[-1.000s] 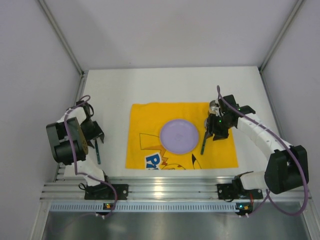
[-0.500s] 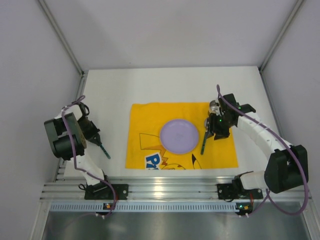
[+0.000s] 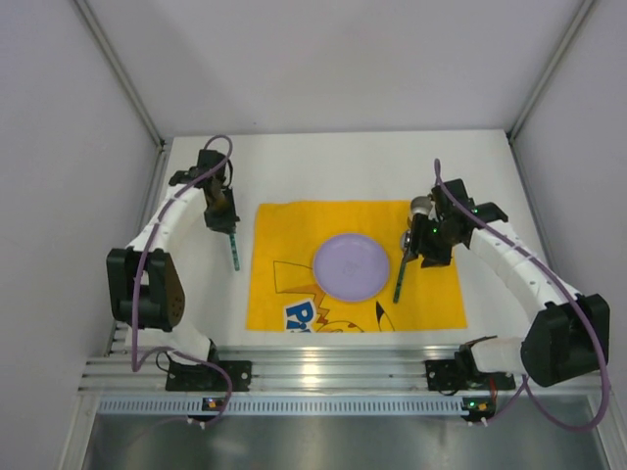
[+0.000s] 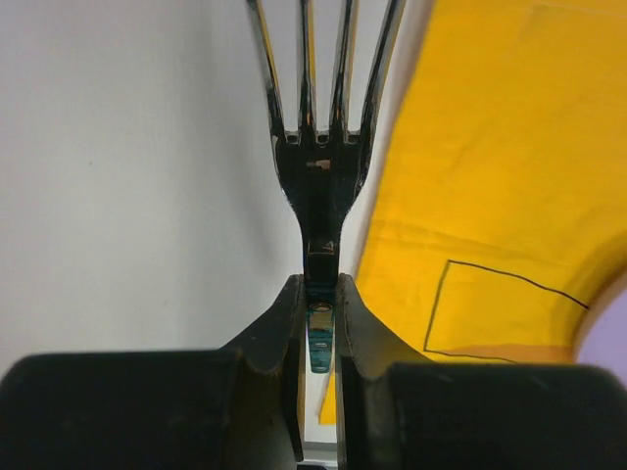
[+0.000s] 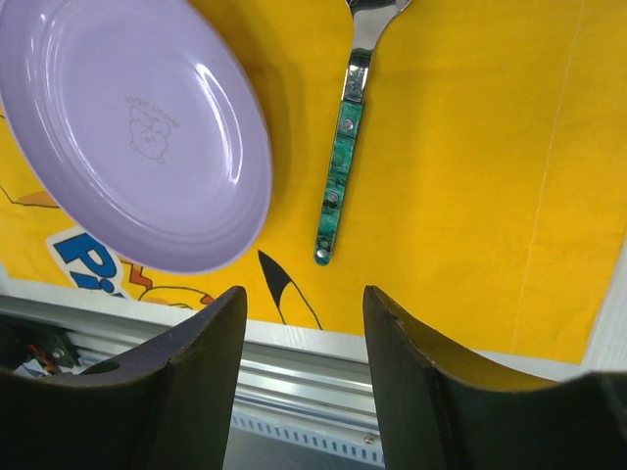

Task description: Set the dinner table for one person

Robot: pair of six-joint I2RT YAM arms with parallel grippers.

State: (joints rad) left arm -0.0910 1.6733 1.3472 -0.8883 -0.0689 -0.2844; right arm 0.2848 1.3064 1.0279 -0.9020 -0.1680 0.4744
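My left gripper (image 3: pixel 224 213) (image 4: pixel 320 294) is shut on the green handle of a metal fork (image 3: pixel 234 253) (image 4: pixel 321 186). The tines point ahead of it, over the white dinner table (image 3: pixel 343 162) (image 4: pixel 118 196) just beside the left edge of the yellow cloth (image 3: pixel 294 230) (image 4: pixel 490 147). A purple plate (image 3: pixel 351 266) (image 5: pixel 137 137) lies in the middle of the cloth. A green-handled spoon (image 3: pixel 400 282) (image 5: pixel 336 186) lies on the cloth right of the plate. My right gripper (image 3: pixel 423 257) (image 5: pixel 304 362) is open and empty above the spoon.
Grey walls enclose the table on the left, far and right sides. An aluminium rail (image 3: pixel 333 367) (image 5: pixel 294 377) runs along the near edge, just past the cloth's hem. A blue and black cartoon print (image 3: pixel 304 313) covers the cloth's near part.
My left arm has swung from the near left of the table up and rightwards, carrying the fork to the cloth's left edge. The right gripper has barely moved.
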